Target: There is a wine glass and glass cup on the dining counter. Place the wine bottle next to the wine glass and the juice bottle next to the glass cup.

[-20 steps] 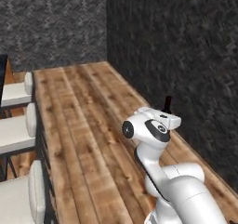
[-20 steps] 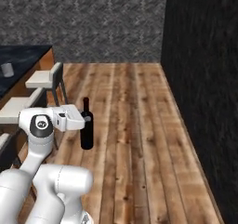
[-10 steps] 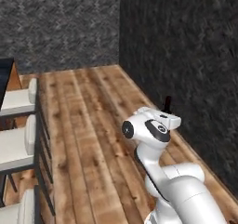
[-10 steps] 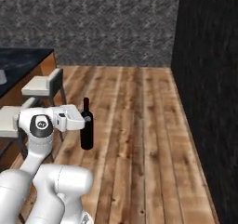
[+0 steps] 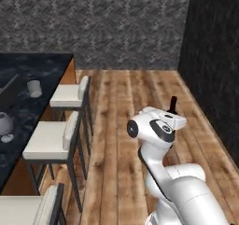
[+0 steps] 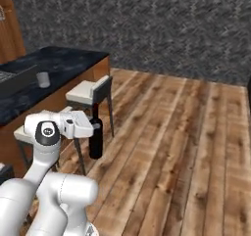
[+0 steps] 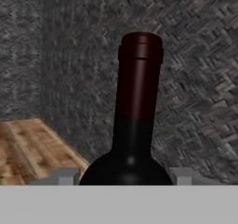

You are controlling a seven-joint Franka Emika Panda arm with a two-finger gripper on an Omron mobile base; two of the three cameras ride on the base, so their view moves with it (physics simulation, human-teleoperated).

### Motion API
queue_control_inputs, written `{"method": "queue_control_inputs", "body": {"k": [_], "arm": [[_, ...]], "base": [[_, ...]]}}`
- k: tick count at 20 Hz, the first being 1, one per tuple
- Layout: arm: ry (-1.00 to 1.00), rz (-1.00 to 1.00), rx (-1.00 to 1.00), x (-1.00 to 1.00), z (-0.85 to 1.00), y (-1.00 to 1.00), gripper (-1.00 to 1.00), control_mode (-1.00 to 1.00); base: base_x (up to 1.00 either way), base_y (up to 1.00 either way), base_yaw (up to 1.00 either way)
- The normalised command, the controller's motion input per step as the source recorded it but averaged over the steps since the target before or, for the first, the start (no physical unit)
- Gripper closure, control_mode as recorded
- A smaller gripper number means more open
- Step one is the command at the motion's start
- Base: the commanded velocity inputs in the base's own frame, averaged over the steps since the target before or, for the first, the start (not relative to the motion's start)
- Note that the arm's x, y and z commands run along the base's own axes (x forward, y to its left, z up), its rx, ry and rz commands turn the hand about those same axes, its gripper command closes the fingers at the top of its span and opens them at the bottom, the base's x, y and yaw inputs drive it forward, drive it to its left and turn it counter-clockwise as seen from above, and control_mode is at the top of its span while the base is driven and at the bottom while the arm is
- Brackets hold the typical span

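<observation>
One wine bottle (image 6: 96, 141) stands upright, clamped in the hand (image 6: 93, 128).

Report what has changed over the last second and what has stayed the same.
The base has turned, so both base views swung: the black marbled dining counter with its pale stools now fills more of the picture, and the pale translucent glass cup on it shows closer. Nothing was taken or released. The gripper stays shut on the tall near-black wine bottle, upright, in the same pose beside the arm.
</observation>
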Motion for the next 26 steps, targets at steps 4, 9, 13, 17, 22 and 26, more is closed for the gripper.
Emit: {"method": "queue_control_inputs", "body": {"k": [4,9,13,17,22,26], "arm": [[0.0,0.0,0.0,0.0,0.0,0.0,1.0,1.0],[0.0,0.0,0.0,0.0,0.0,0.0,1.0,1.0],[0.0,0.0,0.0,0.0,0.0,0.0,1.0,1.0],[0.0,0.0,0.0,0.0,0.0,0.0,1.0,1.0],[0.0,0.0,0.0,0.0,0.0,0.0,1.0,1.0],[0.0,0.0,0.0,0.0,0.0,0.0,1.0,1.0]], "base": [[0.42,0.0,0.71],[0.46,0.0,0.69],[0.5,-0.01,0.65],[0.48,-0.06,0.6],[0.48,-0.09,0.56],[0.49,-0.19,0.38]]}}
